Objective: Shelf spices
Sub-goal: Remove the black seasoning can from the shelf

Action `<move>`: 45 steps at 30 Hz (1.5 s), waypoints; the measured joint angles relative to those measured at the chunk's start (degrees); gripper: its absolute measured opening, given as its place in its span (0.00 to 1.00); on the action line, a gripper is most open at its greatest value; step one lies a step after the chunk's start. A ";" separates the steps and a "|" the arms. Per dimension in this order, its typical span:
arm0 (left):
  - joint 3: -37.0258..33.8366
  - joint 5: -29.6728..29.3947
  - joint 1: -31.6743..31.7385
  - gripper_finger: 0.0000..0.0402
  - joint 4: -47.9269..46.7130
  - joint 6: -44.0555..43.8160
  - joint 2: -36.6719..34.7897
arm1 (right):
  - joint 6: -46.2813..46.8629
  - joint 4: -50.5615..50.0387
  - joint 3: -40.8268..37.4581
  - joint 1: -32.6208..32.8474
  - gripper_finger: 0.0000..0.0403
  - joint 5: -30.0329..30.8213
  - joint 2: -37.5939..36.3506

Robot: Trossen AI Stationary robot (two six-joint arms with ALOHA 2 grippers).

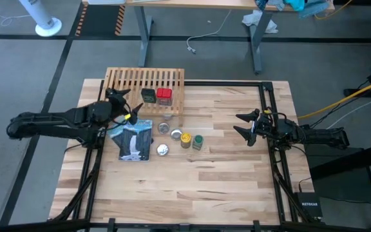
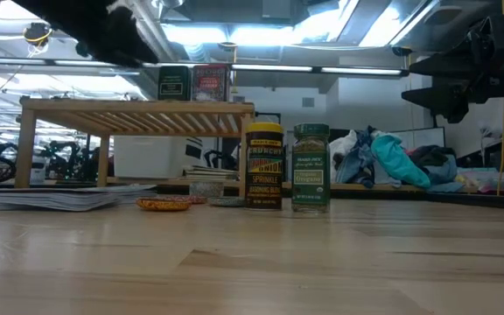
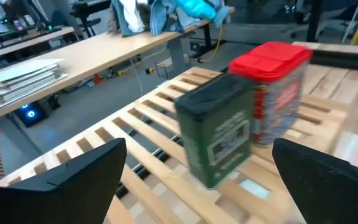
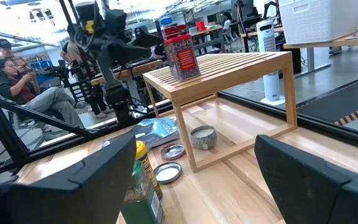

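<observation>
My left hand [image 1: 116,98] hung spread and empty over the shelf [image 1: 127,80], just beside the black tin [image 1: 148,95] and red tin [image 1: 164,96] standing on it. Right hand [image 1: 245,125] waited spread over the desk [image 1: 224,174]. Next I'd have fetched the yellow-capped jar [image 1: 185,140], pinching it low. The green-capped jar [image 1: 198,142] half hid it in the right wrist view.

Your butcher-block table [image 1: 237,174] carries the slatted shelf [image 1: 134,80] at its 11 o'clock corner, with the black tin [image 1: 148,95] and red tin [image 1: 164,95] on top. Toward 6 o'clock from it: blue-and-white packet [image 1: 134,140], silvery tins [image 1: 163,149], yellow-capped jar [image 1: 185,139], green-capped jar [image 1: 198,142].
</observation>
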 joint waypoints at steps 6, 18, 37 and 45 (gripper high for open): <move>0.00 12.67 11.26 0.99 -0.25 3.44 -0.02 | 0.00 0.00 -0.01 0.00 0.83 -0.02 0.00; 0.00 38.35 27.71 0.99 4.55 8.39 4.16 | 0.00 0.00 -0.02 0.00 0.83 -0.02 0.00; -0.02 54.99 35.00 0.91 14.87 9.38 17.91 | 0.00 0.02 0.00 0.00 0.83 0.00 0.00; -0.02 55.07 35.00 0.67 17.43 5.92 18.04 | -0.02 0.00 -0.02 0.00 0.83 0.00 0.00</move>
